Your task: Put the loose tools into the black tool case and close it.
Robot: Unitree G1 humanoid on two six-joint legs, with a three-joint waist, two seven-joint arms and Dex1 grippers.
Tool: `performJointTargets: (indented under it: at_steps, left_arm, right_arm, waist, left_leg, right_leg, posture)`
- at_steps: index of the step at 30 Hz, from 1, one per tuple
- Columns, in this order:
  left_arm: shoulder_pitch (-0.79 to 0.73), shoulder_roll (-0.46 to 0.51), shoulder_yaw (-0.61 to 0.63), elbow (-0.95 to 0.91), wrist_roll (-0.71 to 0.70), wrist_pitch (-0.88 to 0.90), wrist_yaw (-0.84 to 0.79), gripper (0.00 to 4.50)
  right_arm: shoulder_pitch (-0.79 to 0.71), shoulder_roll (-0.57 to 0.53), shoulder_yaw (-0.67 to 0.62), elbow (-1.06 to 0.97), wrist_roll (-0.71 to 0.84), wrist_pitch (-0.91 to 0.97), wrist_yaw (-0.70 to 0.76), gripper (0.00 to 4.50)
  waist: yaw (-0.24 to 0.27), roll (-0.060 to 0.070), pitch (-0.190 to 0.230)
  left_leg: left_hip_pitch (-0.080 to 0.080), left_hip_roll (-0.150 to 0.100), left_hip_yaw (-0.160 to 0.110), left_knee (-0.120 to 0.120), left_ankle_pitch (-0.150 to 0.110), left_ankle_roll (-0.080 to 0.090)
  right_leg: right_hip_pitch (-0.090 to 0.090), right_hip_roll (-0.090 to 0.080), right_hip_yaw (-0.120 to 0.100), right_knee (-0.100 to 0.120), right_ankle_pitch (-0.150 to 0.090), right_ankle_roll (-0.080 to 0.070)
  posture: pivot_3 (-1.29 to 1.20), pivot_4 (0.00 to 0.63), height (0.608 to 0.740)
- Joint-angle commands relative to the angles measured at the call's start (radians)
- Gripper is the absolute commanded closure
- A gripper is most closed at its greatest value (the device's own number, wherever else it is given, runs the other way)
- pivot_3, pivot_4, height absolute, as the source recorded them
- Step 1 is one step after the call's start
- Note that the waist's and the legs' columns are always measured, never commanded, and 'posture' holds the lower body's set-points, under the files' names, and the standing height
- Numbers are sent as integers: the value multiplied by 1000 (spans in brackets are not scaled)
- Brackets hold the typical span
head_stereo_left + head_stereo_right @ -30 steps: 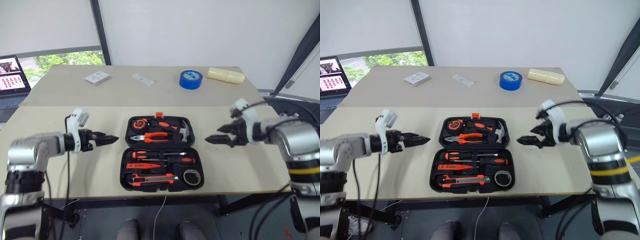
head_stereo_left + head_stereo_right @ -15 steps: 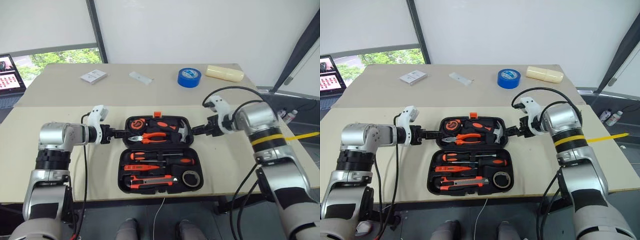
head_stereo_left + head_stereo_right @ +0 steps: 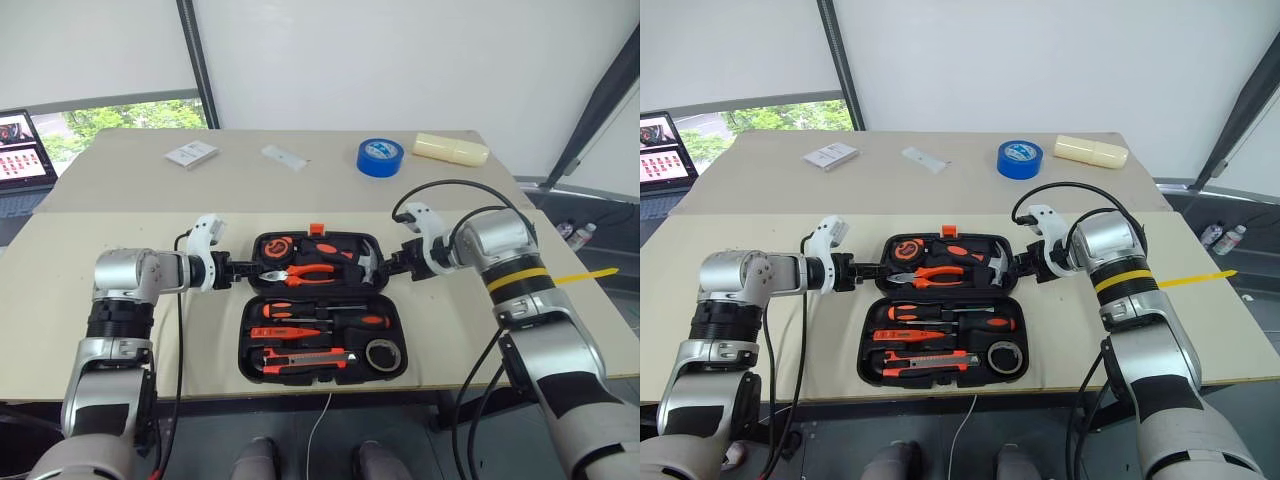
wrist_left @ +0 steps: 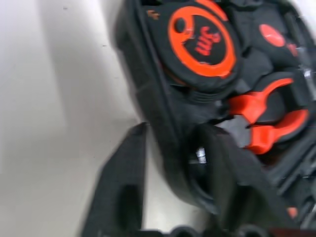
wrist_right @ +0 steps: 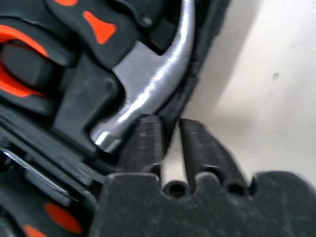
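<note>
The black tool case (image 3: 322,291) lies open flat on the table, its orange latch (image 3: 318,230) at the far edge. In the near half sit two screwdrivers (image 3: 325,310), an orange tester (image 3: 285,331), a utility knife (image 3: 305,355) and a grey tape roll (image 3: 381,353). My left gripper (image 3: 243,268) is closing on the far half's left rim, one finger (image 4: 126,173) outside and one inside, beside the tape measure (image 4: 201,42). At the opposite side, my right gripper (image 3: 388,265) is closing on the right rim next to the hammer head (image 5: 158,84).
Pliers (image 3: 305,272) lie in the far half. Farther back on the table are a blue tape roll (image 3: 380,157), a cream oblong case (image 3: 451,149), a white box (image 3: 192,154) and a small white strip (image 3: 285,155). A laptop (image 3: 22,145) stands at the far left.
Both arms swung inward from the table's sides to the far half of the case. Both grippers, open a second ago, are closing on its left and right rims.
</note>
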Motion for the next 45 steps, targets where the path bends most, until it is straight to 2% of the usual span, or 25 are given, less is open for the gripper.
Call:
performJointTargets:
  at_steps: [1,3,7,10,11,15,16,22,24,26,28,31,33,35,37,38,39,42,44,45]
  left_arm:
    - [5,-33,108,-6,-46,-70,14,4341]
    - [33,-53,161,-41,-69,-170,-16,4465]
    - [128,-57,176,-140,-58,-383,-87,4465]
    - [204,-67,176,-192,-6,-572,-68,4465]
    - [235,-72,168,-207,25,-657,-56,4465]
    - [409,-88,135,-243,185,-1191,-81,4465]
    - [453,-83,121,-251,201,-1261,-106,4465]
    - [643,-60,85,-283,264,-1465,-112,4465]
    - [687,-46,88,-286,260,-1488,-121,3774]
    - [723,-29,97,-275,254,-1507,-124,3318]
    - [757,-3,113,-255,260,-1528,-119,2420]
    - [798,33,153,-238,218,-1471,-127,1440]
    - [799,48,185,-231,155,-1396,-136,1440]
    - [781,67,191,-232,109,-1318,-160,1440]
    - [740,84,167,-237,91,-1240,-184,2007]
    - [715,87,151,-245,77,-1191,-194,2162]
    - [699,89,142,-251,68,-1158,-201,2538]
    - [555,74,64,-226,95,-1053,-193,3598]
    - [480,66,22,-190,116,-1019,-204,4399]
    - [435,63,-6,-157,135,-1008,-214,4457]
  right_arm:
    - [10,18,-121,-82,75,-7,-7,4500]
    - [42,20,-169,-139,91,-70,-16,4500]
    - [184,-11,-198,-311,83,-400,50,4500]
    - [279,-35,-217,-406,76,-590,82,4500]
    - [311,-44,-219,-426,70,-657,94,4500]
    - [458,-77,-258,-466,20,-943,62,4500]
    - [496,-86,-258,-463,-5,-1039,53,4500]
    - [704,-133,-233,-372,-150,-1635,20,4500]
    - [732,-146,-218,-319,-197,-1794,1,4500]
    - [754,-162,-195,-273,-230,-1905,-6,3756]
    - [776,-180,-180,-228,-253,-1978,-18,3161]
    - [811,-206,-208,-201,-255,-1995,-60,2234]
    - [863,-234,-220,-243,-183,-1934,-19,2234]
    - [944,-259,-232,-339,-44,-1800,50,2234]
    - [1073,-295,-251,-539,226,-1485,122,2805]
    - [1127,-320,-258,-625,309,-1375,146,2977]
    - [1161,-337,-264,-683,355,-1305,157,3330]
    - [1278,-404,-239,-865,381,-1206,222,4332]
    - [1291,-416,-217,-936,375,-1153,225,4500]
    - [1282,-415,-198,-963,366,-1128,226,4500]
  waist:
    - [-1,0,0]
    - [-2,0,0]
    - [-4,0,0]
    - [-3,0,1]
    - [-3,0,1]
    - [0,0,1]
    - [2,0,1]
    - [14,0,0]
    - [11,0,0]
    - [10,0,0]
    - [12,0,0]
    - [10,0,0]
    - [9,0,0]
    - [11,0,0]
    - [18,0,0]
    - [18,0,0]
    - [18,0,0]
    - [26,0,0]
    - [25,-3,-2]
    - [21,-3,-2]
  left_leg:
    - [0,0,0,1,0,0]
    - [0,0,0,1,0,0]
    - [-2,0,0,0,0,0]
    - [-4,0,0,-1,0,0]
    - [-4,0,0,-1,0,0]
    - [-6,0,1,-3,0,0]
    - [-6,0,1,-3,0,0]
    - [-3,-1,2,-4,0,0]
    - [1,-1,3,-4,0,0]
    - [5,-1,5,-4,0,0]
    - [6,0,5,-3,0,0]
    - [7,0,5,-1,0,0]
    - [7,0,5,-1,1,1]
    - [8,0,5,-1,1,1]
    - [8,1,5,-1,1,1]
    - [8,1,5,-1,1,1]
    - [8,1,5,-1,1,1]
    - [11,1,5,0,1,1]
    - [10,1,4,0,0,0]
    - [11,1,3,1,0,-1]
  right_leg:
    - [0,0,0,1,0,0]
    - [-1,0,1,2,0,0]
    - [-3,0,1,1,0,0]
    - [-4,0,1,-1,0,0]
    - [-4,0,1,-2,0,0]
    - [-4,0,1,-7,1,2]
    - [-3,-1,1,-7,1,2]
    - [0,-1,1,-10,1,2]
    - [3,-1,3,-10,1,2]
    - [5,-1,5,-9,1,3]
    - [5,-1,5,-9,1,3]
    - [6,-1,5,-9,1,4]
    - [6,-1,6,-8,2,5]
    - [6,-1,6,-8,2,5]
    - [7,-1,6,-7,2,4]
    - [8,-1,6,-7,3,3]
    - [8,-1,6,-7,3,1]
    - [10,0,6,-7,2,3]
    - [12,1,5,-7,-4,1]
    - [12,1,6,-8,-3,1]
  posture:
    - [0,150,740]
    - [0,150,740]
    - [0,150,740]
    - [0,150,740]
    - [0,150,740]
    - [0,150,740]
    - [0,150,740]
    - [0,150,740]
    - [0,150,740]
    - [0,150,740]
    - [0,150,740]
    - [0,150,740]
    - [0,150,740]
    - [0,150,740]
    - [0,150,740]
    - [0,150,740]
    - [0,150,740]
    - [0,150,740]
    - [0,150,740]
    - [0,150,740]
